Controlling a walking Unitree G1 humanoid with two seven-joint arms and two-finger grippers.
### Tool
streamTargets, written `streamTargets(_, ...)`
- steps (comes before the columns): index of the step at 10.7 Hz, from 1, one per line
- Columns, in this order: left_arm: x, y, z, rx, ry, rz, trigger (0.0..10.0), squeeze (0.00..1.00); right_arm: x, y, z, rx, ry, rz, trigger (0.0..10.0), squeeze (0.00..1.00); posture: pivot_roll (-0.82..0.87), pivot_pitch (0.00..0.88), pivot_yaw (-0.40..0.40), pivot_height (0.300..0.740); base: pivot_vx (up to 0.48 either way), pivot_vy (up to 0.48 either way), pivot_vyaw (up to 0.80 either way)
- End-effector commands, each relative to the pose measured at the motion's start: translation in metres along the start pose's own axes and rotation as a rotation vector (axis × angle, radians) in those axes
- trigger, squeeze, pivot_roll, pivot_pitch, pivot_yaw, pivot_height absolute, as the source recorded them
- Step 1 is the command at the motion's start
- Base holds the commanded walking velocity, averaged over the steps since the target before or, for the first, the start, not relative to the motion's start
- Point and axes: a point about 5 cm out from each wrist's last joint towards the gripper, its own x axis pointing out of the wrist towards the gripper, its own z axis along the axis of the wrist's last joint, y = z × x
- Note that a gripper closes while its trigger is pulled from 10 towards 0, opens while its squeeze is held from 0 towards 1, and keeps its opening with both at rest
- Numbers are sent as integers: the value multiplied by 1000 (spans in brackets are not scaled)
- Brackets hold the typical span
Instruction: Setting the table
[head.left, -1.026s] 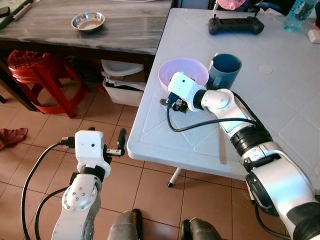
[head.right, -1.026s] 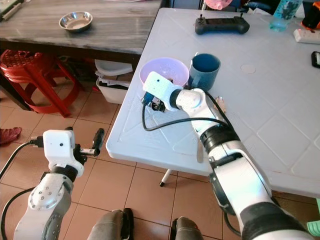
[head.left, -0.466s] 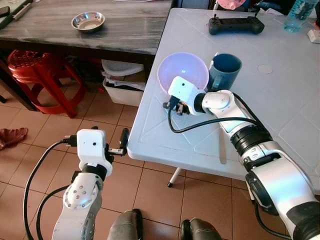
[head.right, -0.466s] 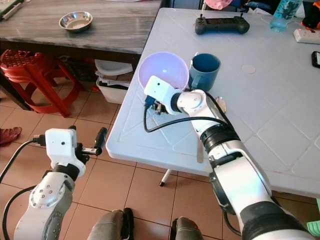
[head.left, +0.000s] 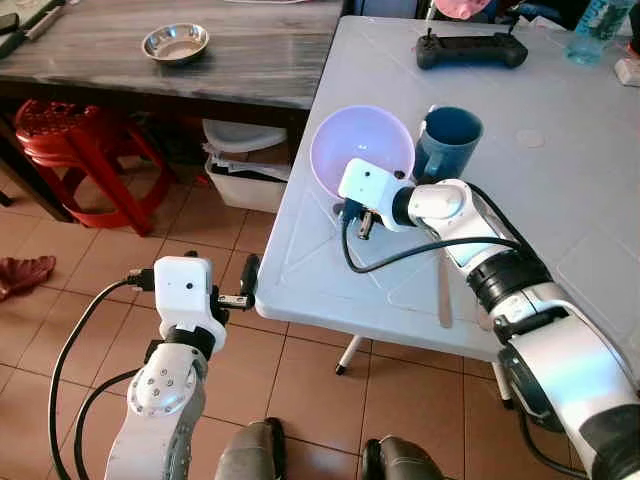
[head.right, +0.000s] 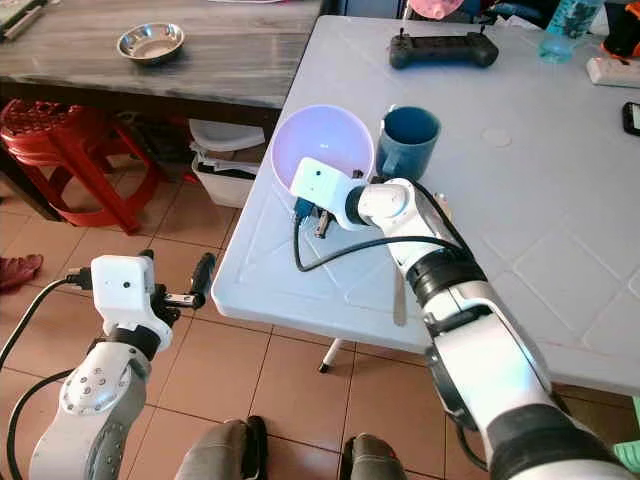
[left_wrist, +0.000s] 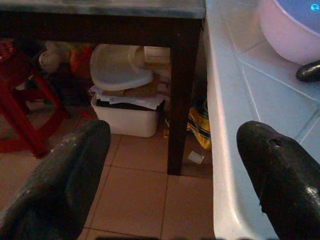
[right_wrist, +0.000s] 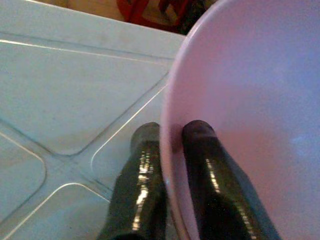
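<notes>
A pale purple bowl (head.left: 360, 145) is tilted up off the white table (head.left: 560, 190), its mouth facing me. My right gripper (head.left: 361, 218) is shut on its near rim, one finger inside and one outside, as the right wrist view shows on the bowl (right_wrist: 250, 100) with the fingers (right_wrist: 142, 195). A dark blue mug (head.left: 449, 140) stands just right of the bowl. A flat wooden utensil (head.left: 444, 290) lies on the table beside my right forearm. My left gripper (head.left: 245, 285) hangs open beside the table's left edge, over the tiled floor.
A black controller (head.left: 472, 48) and a water bottle (head.left: 598, 28) sit at the table's far side. A steel bowl (head.left: 176, 42) rests on the dark wooden table to the left, with a red stool (head.left: 75, 150) and a white bin (head.left: 245, 165) beneath.
My right gripper has tipped the purple bowl further toward me. The left arm has shifted slightly.
</notes>
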Motion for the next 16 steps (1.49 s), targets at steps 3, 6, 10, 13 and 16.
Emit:
streamTargets(3, 0, 2, -5, -5, 26, 19, 10000, 0, -3, 8, 2, -88, -37, -15, 0, 0, 110, 170, 46, 740, 0, 0, 0)
streamTargets(6, -2, 9, -9, -19, 37, 68, 10000, 0, -14, 17, 27, -91, -235, -166, 0, 0, 98, 160, 40, 740, 0, 0, 0)
streamTargets(10, 8, 11, -6, 14, -10, 98, 10000, 0, -36, 49, 16, 57, -337, -434, 0, 0, 75, 118, 19, 740, 0, 428, 0)
streamTargets(13, 17, 10, -2, -13, -69, 109, 10000, 0, -57, 70, 5, 311, -391, -644, 0, 0, 54, 75, 9, 740, 0, 480, 0)
streamTargets(16, 23, 5, -4, -49, -98, 50, 10000, 0, -66, 82, -9, 529, -370, -742, 0, 0, 38, 53, 16, 740, 0, 479, 0)
